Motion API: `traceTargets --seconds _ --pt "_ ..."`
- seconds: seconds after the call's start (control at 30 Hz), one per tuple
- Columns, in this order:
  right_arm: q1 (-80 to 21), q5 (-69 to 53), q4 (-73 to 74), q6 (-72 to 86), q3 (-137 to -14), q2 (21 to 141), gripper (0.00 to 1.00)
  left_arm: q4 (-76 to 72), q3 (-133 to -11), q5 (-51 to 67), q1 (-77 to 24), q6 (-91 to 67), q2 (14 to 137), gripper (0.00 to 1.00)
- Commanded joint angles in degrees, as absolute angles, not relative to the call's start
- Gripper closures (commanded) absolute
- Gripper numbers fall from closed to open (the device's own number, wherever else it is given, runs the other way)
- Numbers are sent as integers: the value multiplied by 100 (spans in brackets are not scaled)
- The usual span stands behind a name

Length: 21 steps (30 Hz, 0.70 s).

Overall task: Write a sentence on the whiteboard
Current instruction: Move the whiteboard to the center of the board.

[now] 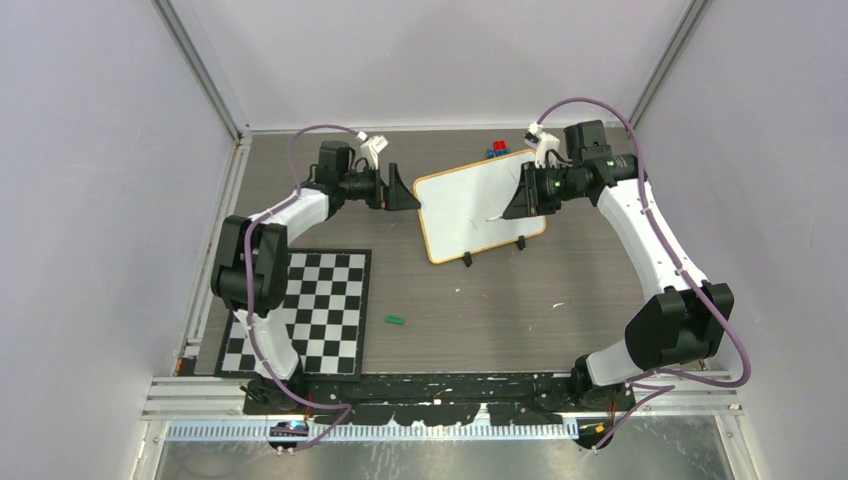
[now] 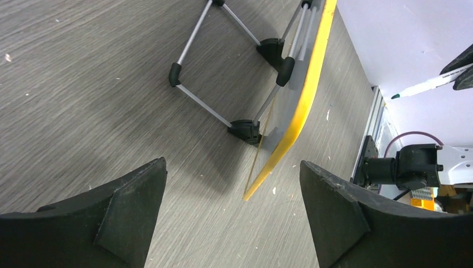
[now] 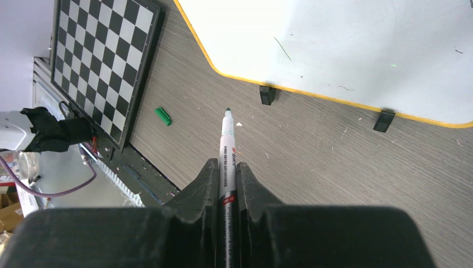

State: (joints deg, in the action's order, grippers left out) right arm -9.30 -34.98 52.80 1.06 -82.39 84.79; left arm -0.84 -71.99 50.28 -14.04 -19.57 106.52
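I am clenching my right tool on a white green-tipped marker pen, tip aimed to write, while my left tool is hanging released beside the small orange-framed white whiteboard, propped tilted on the grey wood-grain surface, probably to steady it.

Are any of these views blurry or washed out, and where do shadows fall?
Top view: evenly lit and sharp, the whiteboard bright. Left wrist: sharp, the board seen edge-on throws a soft shadow on the table. Right wrist: the board washes out to plain white at upper right; the marker is crisp.
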Motion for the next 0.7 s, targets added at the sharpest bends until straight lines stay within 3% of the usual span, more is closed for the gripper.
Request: traceTargets --seconds 0.0,0.3,0.67 --pt "-981 -3522 5213 86 -8514 8466 100 -457 -7360 5278 -1523 -1970 10698 10" --pt "-986 -3523 5278 30 -8693 8590 100 -570 -7402 5322 -1656 -1978 10855 18" --pt "-1039 -3559 5086 146 -9006 8840 100 -397 -7235 5506 -1953 -1707 10729 43"
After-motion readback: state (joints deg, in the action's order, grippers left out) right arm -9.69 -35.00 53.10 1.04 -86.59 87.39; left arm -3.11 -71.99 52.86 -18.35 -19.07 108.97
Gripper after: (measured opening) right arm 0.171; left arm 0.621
